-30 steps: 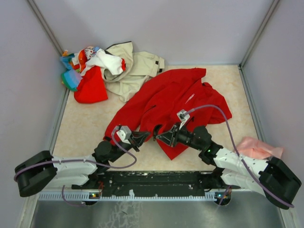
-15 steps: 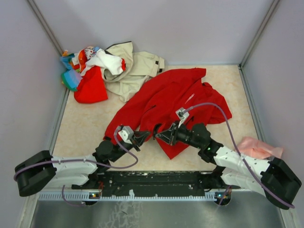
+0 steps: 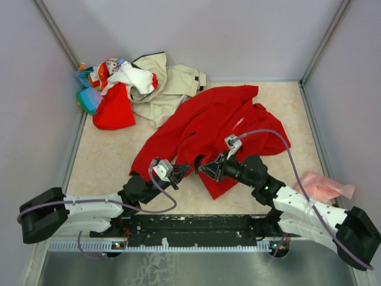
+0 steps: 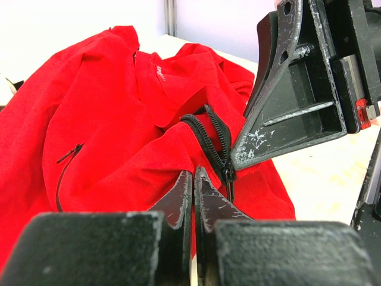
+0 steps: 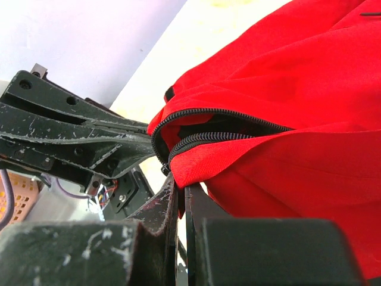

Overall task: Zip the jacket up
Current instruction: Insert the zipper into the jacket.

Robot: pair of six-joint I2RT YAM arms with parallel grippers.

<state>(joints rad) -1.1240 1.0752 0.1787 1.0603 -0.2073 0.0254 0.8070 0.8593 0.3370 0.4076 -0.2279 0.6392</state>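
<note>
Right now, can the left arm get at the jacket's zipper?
Probably yes: the shut left tool sits right at the lower end of the zipper; only the right tool crowds it there.

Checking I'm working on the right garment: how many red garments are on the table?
2. The large red jacket lies mid-table. A smaller red garment sits at the near edge of the clothes pile in the far-left corner. More could be buried in that pile.
</note>
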